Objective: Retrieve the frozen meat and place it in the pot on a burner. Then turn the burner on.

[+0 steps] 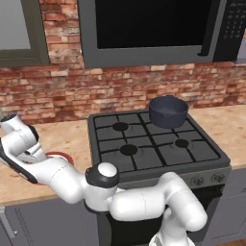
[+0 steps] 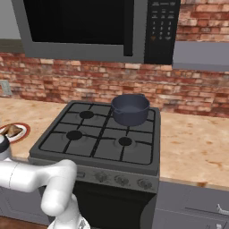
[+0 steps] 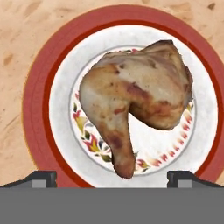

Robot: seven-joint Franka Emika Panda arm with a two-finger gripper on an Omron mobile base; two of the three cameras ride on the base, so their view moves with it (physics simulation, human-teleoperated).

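Left base view: the round, deep, dark blue-grey pot (image 1: pixel 168 111) is seen standing on the rear right section of the black cast-iron grate of the dark grey four-burner stove (image 1: pixel 153 144); the white arm is bent low over the tan stone-patterned worktop (image 1: pixel 62 139) to the left of the stove, where a sliver of the red rim of a round plate (image 1: pixel 61 155) is exposed beside the arm. Right base view: the same pot (image 2: pixel 130 108) is shown on the rear right round black gas burner (image 2: pixel 134 117), apparently empty, and the white plate with a red rim (image 2: pixel 18 134) lies on the worktop well to the left of the stove, with a small brown lump, the frozen meat (image 2: pixel 12 130), on it. Hand view: the golden-brown, drumstick-like piece of frozen meat (image 3: pixel 135 100) is seen from straight above, resting on the patterned centre of the plate (image 3: pixel 39 100); the two dark tips of the claw (image 3: pixel 112 177) are spread wide apart at the bottom edge, nothing being held between them. By this evidence, no step is judged complete: the meat is not yet grasped, and its transfer to the pot and the lighting of the burner remain.
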